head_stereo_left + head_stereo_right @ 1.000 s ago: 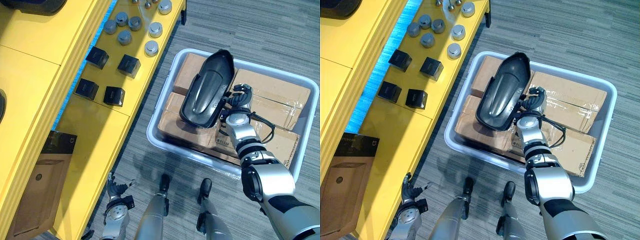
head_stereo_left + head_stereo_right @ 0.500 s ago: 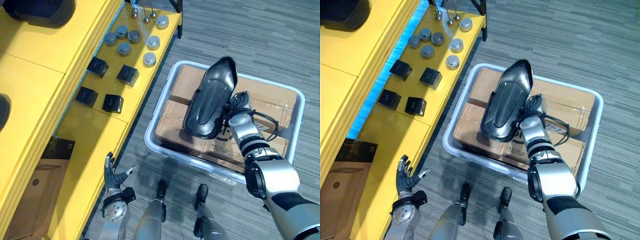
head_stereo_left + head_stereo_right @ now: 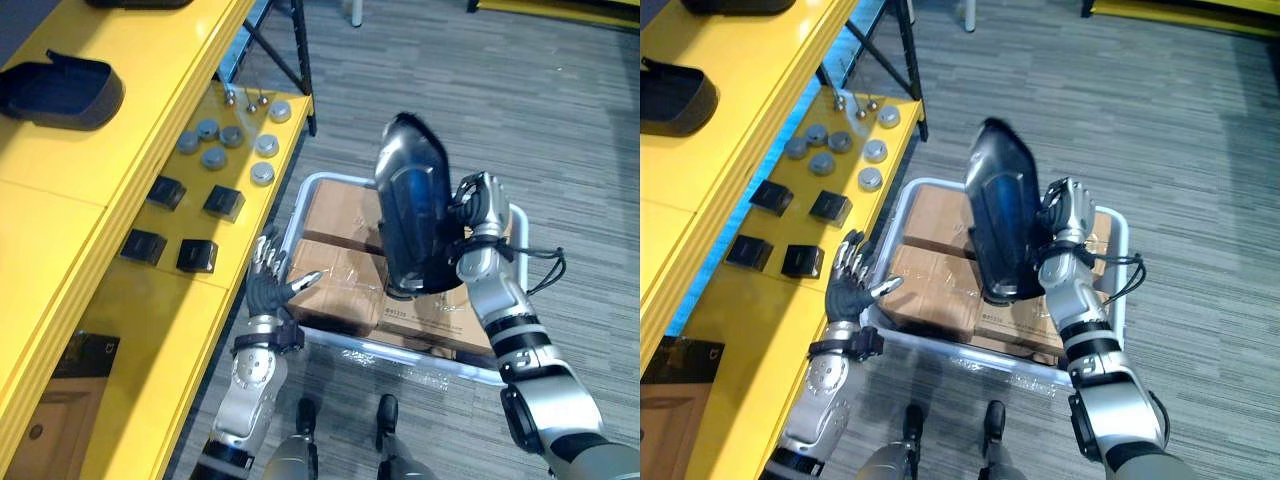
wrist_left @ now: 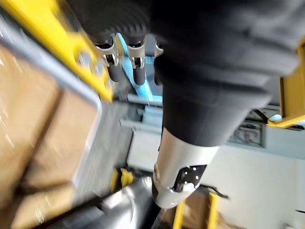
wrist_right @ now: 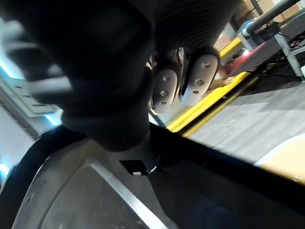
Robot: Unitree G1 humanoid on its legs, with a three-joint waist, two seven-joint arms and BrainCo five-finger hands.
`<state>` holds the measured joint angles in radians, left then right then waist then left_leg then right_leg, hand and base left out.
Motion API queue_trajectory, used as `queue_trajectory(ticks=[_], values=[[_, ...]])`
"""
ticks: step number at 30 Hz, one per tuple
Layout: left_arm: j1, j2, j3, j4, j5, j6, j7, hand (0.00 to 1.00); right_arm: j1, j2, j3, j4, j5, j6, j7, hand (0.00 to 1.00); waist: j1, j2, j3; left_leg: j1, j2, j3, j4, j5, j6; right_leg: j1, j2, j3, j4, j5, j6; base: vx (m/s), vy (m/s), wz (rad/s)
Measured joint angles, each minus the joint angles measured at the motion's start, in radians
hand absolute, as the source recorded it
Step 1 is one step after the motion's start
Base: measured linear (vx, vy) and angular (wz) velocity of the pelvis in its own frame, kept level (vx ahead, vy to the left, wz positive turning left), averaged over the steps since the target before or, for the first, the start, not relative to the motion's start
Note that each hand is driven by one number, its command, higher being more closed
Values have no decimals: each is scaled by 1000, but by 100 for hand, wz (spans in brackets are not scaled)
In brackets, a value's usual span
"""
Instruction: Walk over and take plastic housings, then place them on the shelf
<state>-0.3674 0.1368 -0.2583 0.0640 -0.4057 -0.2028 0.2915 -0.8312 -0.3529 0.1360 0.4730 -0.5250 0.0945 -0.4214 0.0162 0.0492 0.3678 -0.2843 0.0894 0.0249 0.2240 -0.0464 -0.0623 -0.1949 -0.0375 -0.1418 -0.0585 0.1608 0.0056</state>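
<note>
Grey carpet [image 3: 560,120]: white bin [image 3: 430,366] w/ cardboard boxes [image 3: 335,215]; right hand [image 3: 480,205] grips black housing [image 3: 415,215] above it, left hand [image 3: 268,290] splayed.

Bright, even light; soft floor shadows

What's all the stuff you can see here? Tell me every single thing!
shelf: one, yellow, on the robot's left.
held plastic housing: one, black, held up above the bin.
other plastic housings: two, black, on the shelf's upper level.
round caps: seven, grey, on the lower level.
small boxes: four, black, lower level, near the caps.
bin: one, pale grey, on the floor beside the shelf.
cardboard boxes: brown, inside the bin; count partly hidden.
floor: grey carpet.
left robot hand: open, between shelf and bin.
right robot hand: shut on the held plastic housing.
</note>
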Motion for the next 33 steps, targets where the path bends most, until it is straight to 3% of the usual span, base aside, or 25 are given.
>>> queue_trajectory(ticks=[3, 6, 11, 17, 23, 24, 28, 30, 33], values=[[-54, -3, -71, 69, -134, 1, -28, 0, 102, 51, 45, -164, -15, -32, -1, 100, -14, -4, -58, 40, 1, 1, -53, 20, -8, 17, 3, 0, -9, 0, 0, 36, -4, 0], [-60, -10, -82, 89, -186, 0, -33, 0, 163, 89, 63, -232, -35, -39, -10, 100, -16, -6, -90, 70, 1, 3, -82, 28, -9, 40, 4, 0, -23, 0, 0, 10, -1, 1], [-59, 4, -84, 135, -197, 4, -21, 0, 270, 141, 82, -325, -35, -39, -16, 100, -13, -17, -142, 117, -1, 11, -129, 46, -11, 62, 3, 7, -24, -1, -1, -12, 7, -2], [-51, -12, -131, 243, -140, 72, 31, 0, 324, 201, 186, -441, -35, -80, -14, 100, -29, -36, -193, 159, -5, 20, -173, 62, -5, 78, 0, 18, -25, -1, -1, -29, 31, -4], [-52, -36, -131, 283, -231, 73, 53, 0, 365, 211, 209, -441, -34, -80, -16, 100, -29, -51, -214, 193, -9, 18, -228, 94, -8, 89, -1, 15, -25, -1, -1, -13, 21, 1], [-53, -39, -131, 284, -242, 73, 60, 100, 366, 211, 212, -441, -34, -79, -16, 100, -29, -52, -215, 196, -9, 18, -234, 97, -8, 89, -1, 15, -25, -1, -1, -12, 42, -1], [-61, -65, -124, 310, -363, 61, 78, 100, 377, 211, 235, -441, -34, -78, -25, 100, -29, -55, -238, 208, -9, 22, -255, 106, -9, 89, -1, 16, -26, -1, -1, 7, 35, -2], [-61, -86, -116, 311, -434, 28, 92, 100, 381, 214, 241, -441, -34, -78, -31, 100, -29, -60, -244, 213, -9, 27, -256, 106, -9, 92, -1, 20, -26, -1, -1, 7, 42, -6], [-60, -114, -95, 311, -456, -1, 95, 100, 396, 219, 241, -441, -34, -78, -36, 100, -29, -68, -257, 221, -9, 30, -261, 106, -9, 95, -1, 22, -26, -1, -1, 4, 44, -4]])
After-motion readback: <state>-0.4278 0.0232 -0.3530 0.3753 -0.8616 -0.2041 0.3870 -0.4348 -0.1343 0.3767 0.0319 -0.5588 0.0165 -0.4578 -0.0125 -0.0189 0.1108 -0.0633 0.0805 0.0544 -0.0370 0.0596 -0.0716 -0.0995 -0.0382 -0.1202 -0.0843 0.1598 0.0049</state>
